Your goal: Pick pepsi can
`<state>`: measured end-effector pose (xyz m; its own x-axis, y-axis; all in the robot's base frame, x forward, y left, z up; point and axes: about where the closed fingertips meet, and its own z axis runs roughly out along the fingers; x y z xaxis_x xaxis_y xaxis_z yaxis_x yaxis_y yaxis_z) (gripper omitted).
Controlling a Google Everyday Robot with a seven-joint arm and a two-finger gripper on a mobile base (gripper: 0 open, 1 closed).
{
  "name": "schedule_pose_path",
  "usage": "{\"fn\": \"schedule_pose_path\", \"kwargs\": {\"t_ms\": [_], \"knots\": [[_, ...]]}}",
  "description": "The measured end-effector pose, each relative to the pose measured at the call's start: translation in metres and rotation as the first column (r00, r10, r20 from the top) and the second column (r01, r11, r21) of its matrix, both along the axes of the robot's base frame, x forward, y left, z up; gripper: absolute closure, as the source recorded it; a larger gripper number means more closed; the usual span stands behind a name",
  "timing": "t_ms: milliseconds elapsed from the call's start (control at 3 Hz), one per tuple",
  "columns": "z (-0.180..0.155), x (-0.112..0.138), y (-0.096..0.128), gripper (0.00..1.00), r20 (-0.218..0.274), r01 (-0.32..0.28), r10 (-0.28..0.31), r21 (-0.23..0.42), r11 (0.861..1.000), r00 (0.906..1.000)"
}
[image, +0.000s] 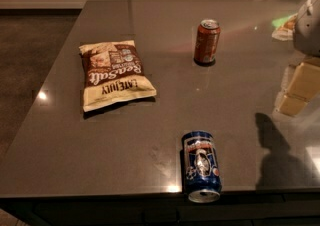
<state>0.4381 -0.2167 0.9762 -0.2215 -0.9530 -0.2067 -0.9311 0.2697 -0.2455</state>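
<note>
The pepsi can [201, 165] is dark blue with a white and red picture label and silver ends. It lies on its side near the front edge of the dark table [125, 140], with one silver end facing the edge. My gripper [295, 95] is beige and hangs at the right edge of the view, above the table. It is to the right of the can, farther back, and apart from it. Its shadow falls on the table to the right of the can.
An orange-brown can [207, 41] stands upright at the back middle. A tan and brown chip bag [113, 72] lies flat at the left. A pale wrapper with green [285, 26] lies at the back right. The table's front edge runs under the near end of the pepsi can.
</note>
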Motion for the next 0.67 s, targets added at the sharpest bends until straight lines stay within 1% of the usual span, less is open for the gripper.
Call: {"fn": "schedule_pose_path", "kwargs": {"t_ms": [333, 667], "knots": [[0.0, 0.0, 0.0, 0.0, 0.0, 0.0, 0.0, 0.0, 1.0, 1.0], [-0.0036, 0.0004, 0.0056, 0.0, 0.0, -0.076, 0.076, -0.025, 0.997, 0.9971]]}}
